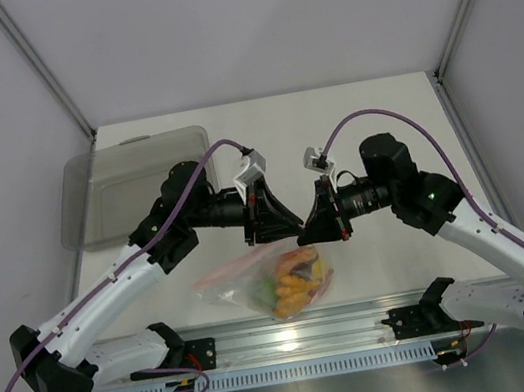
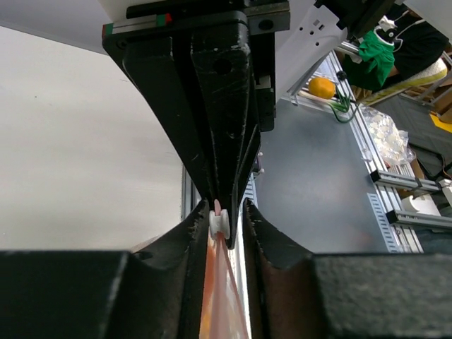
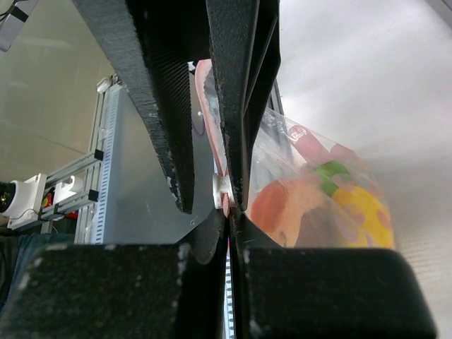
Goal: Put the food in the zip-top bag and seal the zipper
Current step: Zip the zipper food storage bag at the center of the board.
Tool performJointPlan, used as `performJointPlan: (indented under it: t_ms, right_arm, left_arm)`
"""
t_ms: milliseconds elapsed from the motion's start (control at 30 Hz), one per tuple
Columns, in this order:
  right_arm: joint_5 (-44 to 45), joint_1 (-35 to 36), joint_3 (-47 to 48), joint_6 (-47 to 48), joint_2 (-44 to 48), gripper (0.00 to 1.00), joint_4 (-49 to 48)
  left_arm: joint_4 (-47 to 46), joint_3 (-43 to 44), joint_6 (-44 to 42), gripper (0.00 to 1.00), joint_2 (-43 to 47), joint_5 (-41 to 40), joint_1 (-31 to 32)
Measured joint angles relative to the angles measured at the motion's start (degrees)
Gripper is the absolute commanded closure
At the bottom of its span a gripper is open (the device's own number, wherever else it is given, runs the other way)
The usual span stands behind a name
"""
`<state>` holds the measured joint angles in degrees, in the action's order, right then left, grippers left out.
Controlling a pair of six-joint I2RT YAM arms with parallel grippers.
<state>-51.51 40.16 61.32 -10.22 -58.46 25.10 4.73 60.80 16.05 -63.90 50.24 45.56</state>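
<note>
The clear zip-top bag (image 1: 257, 280) hangs over the table near its front edge, with the food (image 1: 298, 283) inside: yellow, orange and green pieces (image 3: 332, 205). Both grippers meet nose to nose at the bag's mouth. My right gripper (image 1: 314, 227) (image 3: 229, 215) is shut on the pinkish-red zipper (image 2: 220, 282) just beside its white slider (image 3: 220, 189). My left gripper (image 1: 291, 221) (image 2: 222, 208) straddles the slider (image 2: 219, 223). Its jaws stand narrowly apart: one finger touches the slider and a gap shows at the other.
A grey translucent tray (image 1: 80, 203) lies at the back left of the table (image 1: 360, 118). An aluminium rail (image 1: 297, 337) carrying both arm bases runs along the near edge, just below the hanging bag.
</note>
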Motion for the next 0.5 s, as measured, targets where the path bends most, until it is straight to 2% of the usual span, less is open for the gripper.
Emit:
performJointPlan:
  t_ms: [233, 367, 500]
  right_arm:
    - [0.02, 0.11, 0.02, 0.44, 0.31, 1.0, 0.85]
    - [0.15, 0.11, 0.09, 0.85, 0.63, 1.0, 1.11]
    - [0.72, 0.11, 0.09, 0.87, 0.79, 1.0, 1.16]
  left_arm:
    - [-0.33, 0.0, 0.52, 0.82, -0.87, 2.1, -0.37]
    - [-0.35, 0.0, 0.87, 0.94, -0.96, 2.51, -0.76]
    - [-0.26, 0.07, 1.03, 0.94, -1.07, 2.73, -0.98]
